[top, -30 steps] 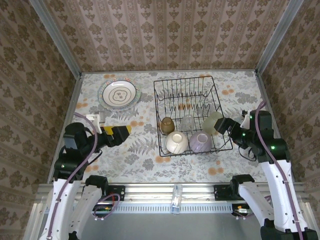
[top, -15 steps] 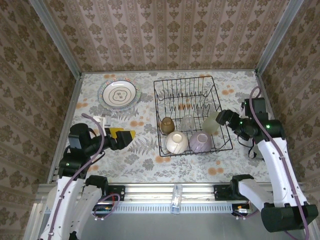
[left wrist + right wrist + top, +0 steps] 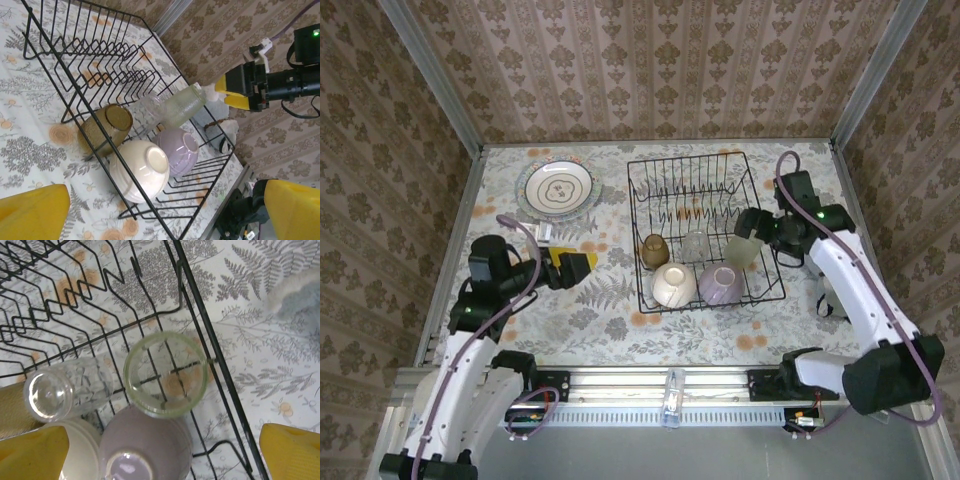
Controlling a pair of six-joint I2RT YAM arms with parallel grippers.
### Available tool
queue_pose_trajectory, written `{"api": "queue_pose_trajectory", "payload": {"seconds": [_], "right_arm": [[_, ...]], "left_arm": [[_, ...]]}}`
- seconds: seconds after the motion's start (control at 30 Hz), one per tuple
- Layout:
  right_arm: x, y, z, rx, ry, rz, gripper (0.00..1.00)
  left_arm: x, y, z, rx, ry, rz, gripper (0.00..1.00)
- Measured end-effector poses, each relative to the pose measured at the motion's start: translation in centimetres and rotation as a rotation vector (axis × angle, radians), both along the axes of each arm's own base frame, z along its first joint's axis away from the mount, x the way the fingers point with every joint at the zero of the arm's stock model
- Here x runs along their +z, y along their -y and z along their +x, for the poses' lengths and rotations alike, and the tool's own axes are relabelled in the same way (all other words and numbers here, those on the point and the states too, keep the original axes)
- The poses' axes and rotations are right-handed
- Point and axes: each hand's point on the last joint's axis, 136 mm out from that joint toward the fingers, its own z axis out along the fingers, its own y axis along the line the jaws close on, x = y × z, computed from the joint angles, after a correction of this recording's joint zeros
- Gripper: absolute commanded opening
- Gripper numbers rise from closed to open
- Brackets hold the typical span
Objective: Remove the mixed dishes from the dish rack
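The black wire dish rack (image 3: 632,222) stands mid-table. Its near end holds an amber-brown cup (image 3: 655,250), a clear glass (image 3: 695,244), a pale-green cup (image 3: 744,250), a cream bowl (image 3: 673,285) and a lilac bowl (image 3: 722,285). A patterned white plate (image 3: 557,187) lies on the table left of the rack. My right gripper (image 3: 756,226) hangs open over the rack's right side. The pale-green cup (image 3: 165,374) lies just ahead of its fingers (image 3: 295,455). My left gripper (image 3: 576,268) is open and empty left of the rack, facing the cream bowl (image 3: 142,170).
A small white block (image 3: 545,232) sits on my left gripper. A pale grey soft thing (image 3: 220,134) lies just right of the rack. Patterned walls close in the table on three sides. The rack's far rows of tines (image 3: 100,55) hold nothing.
My right arm has shifted a little at the rack's right side and now sits close by the pale-green cup. My left gripper has edged slightly right. Both stayed open.
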Motion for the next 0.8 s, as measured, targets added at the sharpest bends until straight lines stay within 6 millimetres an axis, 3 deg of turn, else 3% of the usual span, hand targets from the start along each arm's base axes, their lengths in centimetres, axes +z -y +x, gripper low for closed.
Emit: {"api": "queue_pose_trajectory", "payload": {"seconds": [0.37,0.57,0.8], "right_arm": [[-2.2,-1.1,3.0,0.083,-0.047,-0.055,1.0],[-4.1,-2.1,3.4,0.117,-0.097,-0.065,0.99],[-4.1,-2.8,3.3,0.137,-0.092,-0.085,0.96]], "left_arm": [[-0.2,0.1,3.4,0.009,-0.014,-0.052,1.0],[0.5,-1.4,4.6,0.062,0.004,-0.099,1.0],[0.7,-1.8,5.1,0.07,0.0,-0.125,1.0]]}}
